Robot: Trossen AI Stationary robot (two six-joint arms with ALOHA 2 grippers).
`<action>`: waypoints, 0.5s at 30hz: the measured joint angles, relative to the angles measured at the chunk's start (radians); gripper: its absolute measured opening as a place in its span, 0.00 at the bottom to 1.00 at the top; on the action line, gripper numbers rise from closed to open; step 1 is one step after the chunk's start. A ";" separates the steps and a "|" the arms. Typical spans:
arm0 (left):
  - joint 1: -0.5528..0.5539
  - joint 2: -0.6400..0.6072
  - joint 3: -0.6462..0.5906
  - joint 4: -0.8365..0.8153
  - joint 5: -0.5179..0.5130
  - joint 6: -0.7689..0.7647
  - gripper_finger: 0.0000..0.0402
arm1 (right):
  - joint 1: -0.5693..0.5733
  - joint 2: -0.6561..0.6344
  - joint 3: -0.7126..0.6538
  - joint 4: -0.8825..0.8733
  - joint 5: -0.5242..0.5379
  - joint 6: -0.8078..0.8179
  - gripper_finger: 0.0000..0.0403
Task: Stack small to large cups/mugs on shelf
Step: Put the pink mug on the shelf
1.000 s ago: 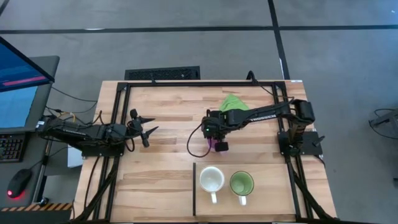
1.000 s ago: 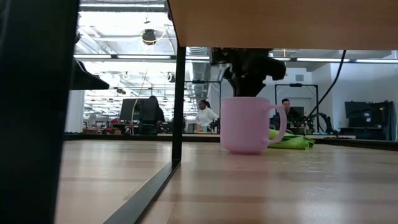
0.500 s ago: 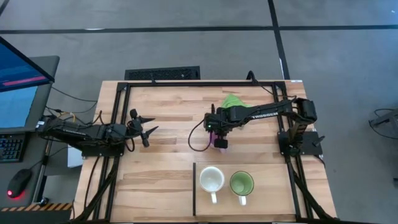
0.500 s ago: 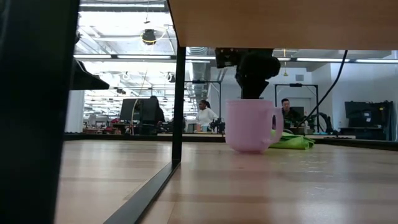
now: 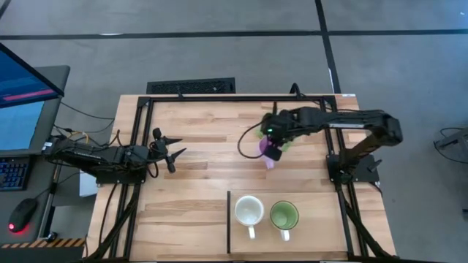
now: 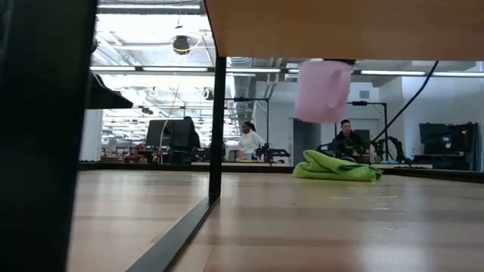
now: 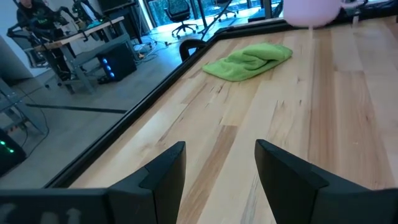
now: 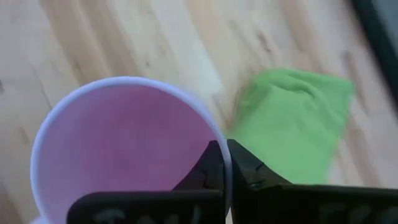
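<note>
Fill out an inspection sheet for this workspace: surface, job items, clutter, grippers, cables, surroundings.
Surface: light wood table; the shelf is marked off by a black strip.
Job's things: white mug and green mug stand upright side by side on the shelf; purple mug hangs in the air, clear of the table.
Clutter: green cloth lying crumpled on the table.
Grippers: right gripper shut on the purple mug's rim; left gripper open, empty, low over the table's left side.
Cables: a dark cable loops beside the right arm's wrist.
Surroundings: people at desks beyond the table; monitor, keyboard and mouse at the left.
</note>
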 joint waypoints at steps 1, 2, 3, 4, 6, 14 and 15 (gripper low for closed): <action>0.000 0.000 0.000 0.002 0.000 -0.001 0.46 | 0.002 -0.019 0.000 -0.023 0.024 0.017 0.03; 0.000 0.000 0.000 0.002 -0.001 -0.004 0.46 | 0.006 -0.037 0.000 -0.042 0.043 0.026 0.03; 0.000 0.000 0.000 0.001 0.000 -0.010 0.46 | 0.008 -0.055 0.000 -0.055 0.047 0.029 0.03; 0.000 0.000 0.000 0.002 0.000 -0.017 0.46 | 0.007 -0.071 0.000 -0.073 0.047 0.030 0.03; 0.000 0.000 0.000 0.002 -0.001 -0.036 0.46 | 0.006 -0.095 0.001 -0.104 0.047 0.048 0.03; 0.000 0.000 0.000 0.003 0.000 -0.047 0.46 | 0.033 -0.165 0.001 -0.242 0.038 0.172 0.03; 0.000 0.000 0.000 0.003 0.000 -0.047 0.46 | 0.037 -0.175 0.001 -0.260 0.037 0.205 0.03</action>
